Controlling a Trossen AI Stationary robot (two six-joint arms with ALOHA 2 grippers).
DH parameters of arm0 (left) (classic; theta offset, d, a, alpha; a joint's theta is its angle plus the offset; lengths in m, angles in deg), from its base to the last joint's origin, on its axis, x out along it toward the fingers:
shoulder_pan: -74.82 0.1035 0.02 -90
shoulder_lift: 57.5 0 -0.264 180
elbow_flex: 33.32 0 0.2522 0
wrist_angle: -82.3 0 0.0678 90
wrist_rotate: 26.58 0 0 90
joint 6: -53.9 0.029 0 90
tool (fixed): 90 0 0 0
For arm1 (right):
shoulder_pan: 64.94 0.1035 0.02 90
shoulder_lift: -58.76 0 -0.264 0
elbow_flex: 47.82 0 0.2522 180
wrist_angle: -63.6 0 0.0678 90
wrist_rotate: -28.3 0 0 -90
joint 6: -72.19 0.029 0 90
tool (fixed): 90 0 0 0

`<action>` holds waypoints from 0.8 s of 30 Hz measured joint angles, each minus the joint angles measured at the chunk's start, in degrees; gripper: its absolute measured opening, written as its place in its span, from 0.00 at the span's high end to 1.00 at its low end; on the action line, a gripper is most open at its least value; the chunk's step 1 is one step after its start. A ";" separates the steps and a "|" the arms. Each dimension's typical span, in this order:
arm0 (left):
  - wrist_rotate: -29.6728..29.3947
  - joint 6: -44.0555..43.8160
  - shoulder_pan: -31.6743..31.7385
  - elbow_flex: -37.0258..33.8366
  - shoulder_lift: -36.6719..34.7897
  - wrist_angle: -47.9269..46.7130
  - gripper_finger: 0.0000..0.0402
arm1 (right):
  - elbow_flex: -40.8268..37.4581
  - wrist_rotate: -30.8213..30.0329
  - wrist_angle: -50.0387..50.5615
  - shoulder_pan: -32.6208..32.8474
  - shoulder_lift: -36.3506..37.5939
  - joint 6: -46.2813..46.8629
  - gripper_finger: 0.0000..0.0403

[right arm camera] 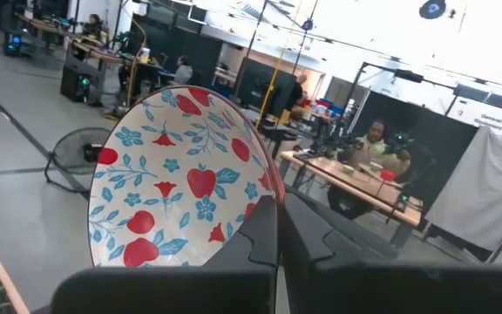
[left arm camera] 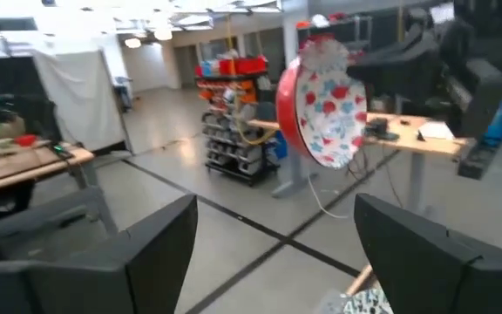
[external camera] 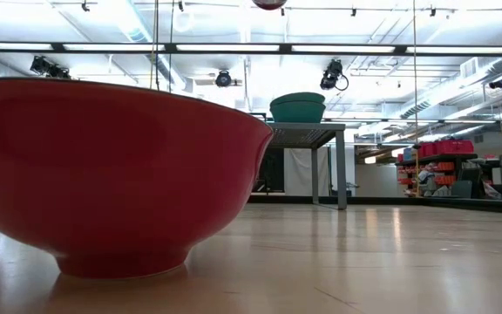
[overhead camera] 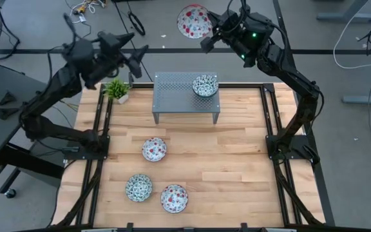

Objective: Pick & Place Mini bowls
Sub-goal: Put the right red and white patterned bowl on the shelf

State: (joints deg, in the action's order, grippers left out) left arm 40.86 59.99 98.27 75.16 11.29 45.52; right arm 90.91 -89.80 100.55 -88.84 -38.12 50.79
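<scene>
Wooden tabletop (overhead camera: 237, 161) carries three small bowls near its front: a red one (overhead camera: 154, 149), a green one (overhead camera: 138, 187) and another red one (overhead camera: 174, 198). Two stacked green bowls sit on the grey stand (overhead camera: 172, 96). Beyond the table's far edge, the right gripper (overhead camera: 206, 32) pinches a red bowl's (overhead camera: 194, 22) rim, while the left gripper (overhead camera: 134, 58) hangs spread apart by a small plant (overhead camera: 116, 89).

- No readable text, labels, brands or numbers in any view, except "General" on the white wall in the right wrist view.
- White sign (right arm camera: 493, 112) on a dark wall panel in the right wrist view: lettering mostly too small to read.
- Bowls carry patterns only, no writing.
</scene>
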 joint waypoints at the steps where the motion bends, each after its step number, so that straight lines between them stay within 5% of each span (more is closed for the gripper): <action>1: 2.24 -0.68 1.09 0.15 0.69 0.09 0.21 | 0.00 -0.04 -0.01 0.00 0.00 -0.08 1.00; 5: 8.91 -2.47 4.52 0.21 3.48 0.65 0.21 | 0.00 -0.04 0.01 0.01 0.00 0.81 1.00; 24: 13.75 -5.18 8.26 0.21 11.77 15.51 0.25 | 0.00 -4.47 -1.46 0.57 -3.50 -0.50 1.00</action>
State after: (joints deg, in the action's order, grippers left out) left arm 54.60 54.81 106.52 75.37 23.07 61.04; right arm 90.91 -94.26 99.09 -88.27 -41.62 50.29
